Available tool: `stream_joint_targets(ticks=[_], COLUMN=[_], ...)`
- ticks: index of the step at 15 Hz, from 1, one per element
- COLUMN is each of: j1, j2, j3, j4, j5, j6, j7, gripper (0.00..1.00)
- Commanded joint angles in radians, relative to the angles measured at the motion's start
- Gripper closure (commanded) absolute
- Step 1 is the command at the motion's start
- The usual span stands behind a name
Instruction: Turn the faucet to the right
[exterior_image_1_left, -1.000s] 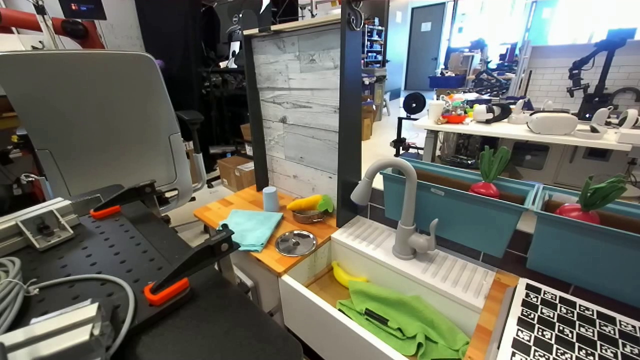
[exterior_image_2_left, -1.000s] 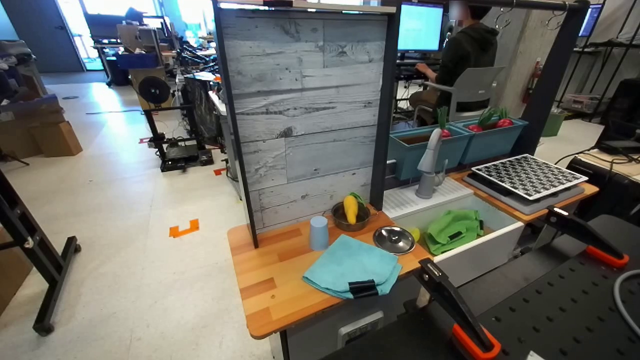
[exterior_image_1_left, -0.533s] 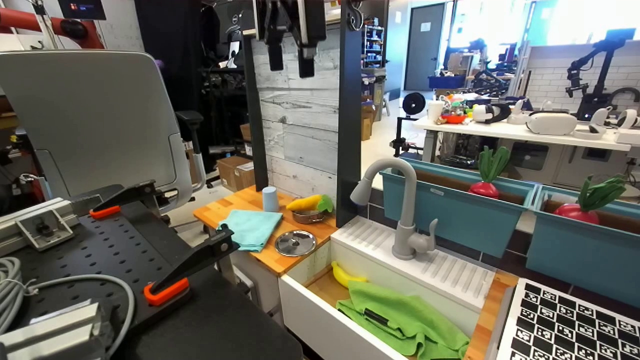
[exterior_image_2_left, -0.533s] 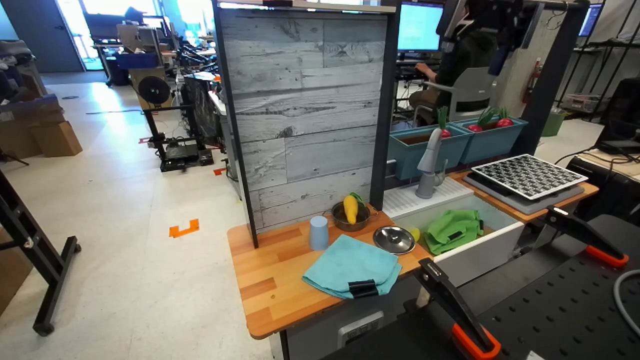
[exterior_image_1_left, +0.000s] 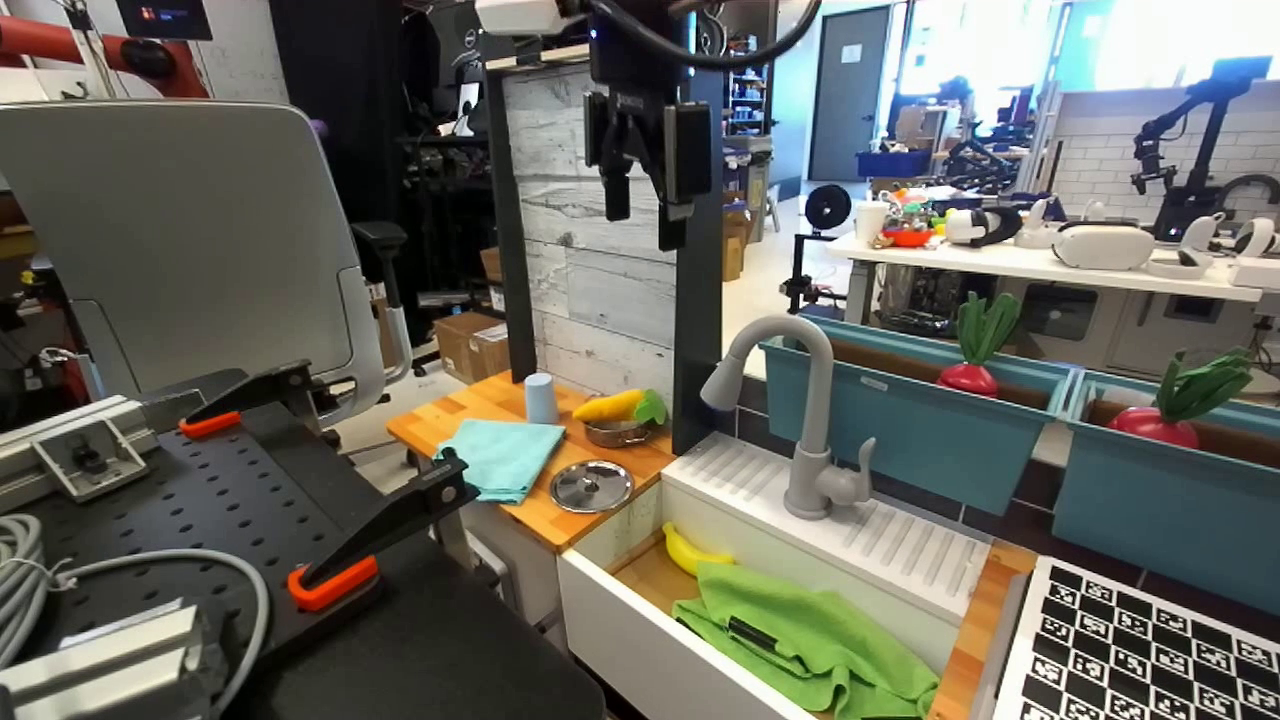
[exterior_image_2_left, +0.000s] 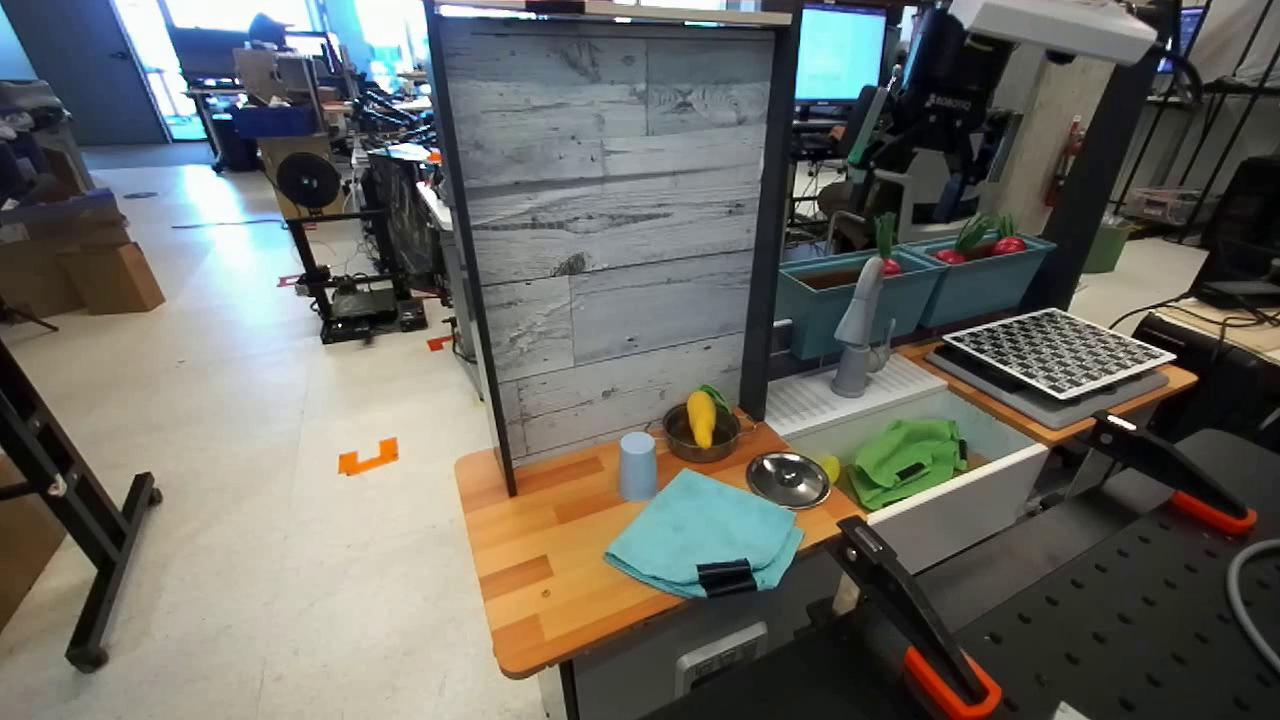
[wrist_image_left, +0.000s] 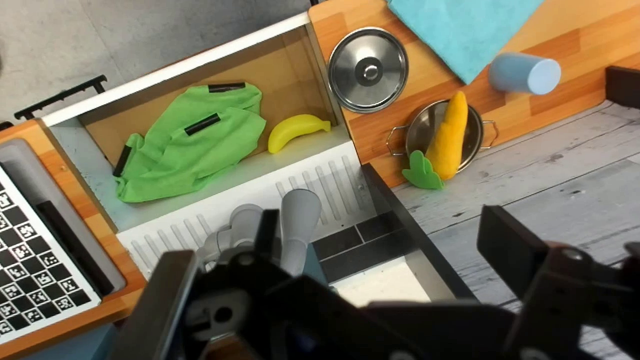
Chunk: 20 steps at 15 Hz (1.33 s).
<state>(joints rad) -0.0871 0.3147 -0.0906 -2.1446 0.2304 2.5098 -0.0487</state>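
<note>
The grey gooseneck faucet (exterior_image_1_left: 818, 400) stands upright on the white ribbed ledge behind the sink, its side lever at the base. In an exterior view its spout head hangs toward the left; the faucet also shows in an exterior view (exterior_image_2_left: 858, 325). My gripper (exterior_image_1_left: 645, 218) points down, open and empty, above the faucet and apart from it; it also shows in an exterior view (exterior_image_2_left: 905, 190). In the wrist view the open gripper (wrist_image_left: 382, 227) has one finger overlapping the faucet (wrist_image_left: 301, 215) and the other over the wood panel. The faucet's lower part is partly hidden there.
The white sink (exterior_image_1_left: 640, 640) holds a green cloth (exterior_image_1_left: 810, 630) and a yellow banana (exterior_image_1_left: 695, 550). Blue planters (exterior_image_1_left: 900, 420) stand behind the faucet. A dark post (exterior_image_1_left: 698, 300) and panel rise beside it. A pot (exterior_image_2_left: 690, 435), lid (exterior_image_2_left: 788, 480), blue cup (exterior_image_2_left: 638, 465) and teal cloth (exterior_image_2_left: 705, 530) lie on the counter.
My gripper was out of both exterior views one second ago. It has come in from the top and moved down toward the faucet. The faucet has not moved.
</note>
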Motion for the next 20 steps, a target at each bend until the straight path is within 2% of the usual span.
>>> stream_joint_targets(ticks=[1, 7, 15, 16, 17, 20], j1=[-0.051, -0.092, -0.077, -0.071, -0.070, -0.074], j2=[0.121, 0.283, 0.418, 0.432, 0.442, 0.463], j3=[0.028, 0.037, 0.028, 0.022, 0.021, 0.028], j4=[0.117, 0.276, 0.401, 0.414, 0.426, 0.453], j5=[0.038, 0.036, 0.026, 0.017, 0.016, 0.018], j6=[0.017, 0.002, -0.001, -0.002, -0.002, -0.011], j7=[-0.016, 0.027, 0.174, 0.189, 0.199, 0.204], gripper=[0.00, 0.00, 0.00, 0.25, 0.26, 0.50])
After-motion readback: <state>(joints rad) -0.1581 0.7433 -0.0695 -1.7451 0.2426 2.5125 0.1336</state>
